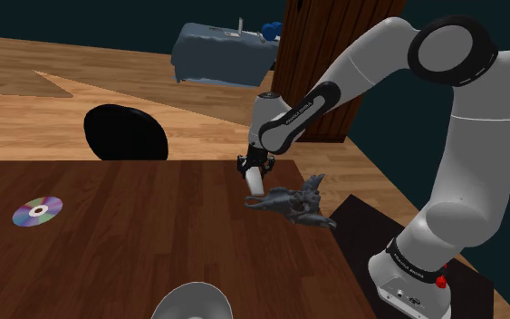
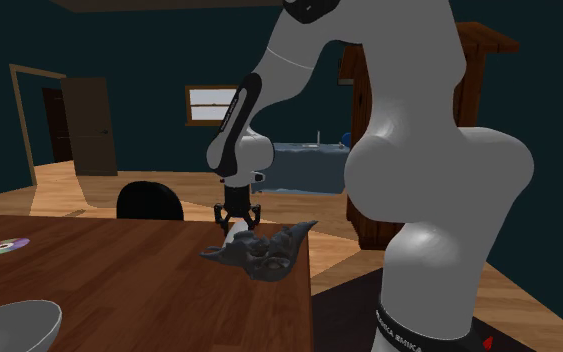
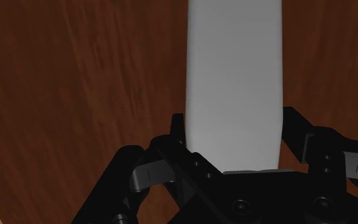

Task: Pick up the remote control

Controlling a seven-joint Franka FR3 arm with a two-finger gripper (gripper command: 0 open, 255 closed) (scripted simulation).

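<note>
Well off to the shoulder view's left of the end effector (image 1: 255, 171), a disc (image 1: 37, 211) lies on the dark wooden table (image 1: 135, 249). The end effector has its fingers either side of the white remote control (image 1: 256, 184), which lies flat, with a dark grey object (image 1: 295, 205) just beside it. A wooden floor (image 1: 72, 113) lies beyond.
</note>
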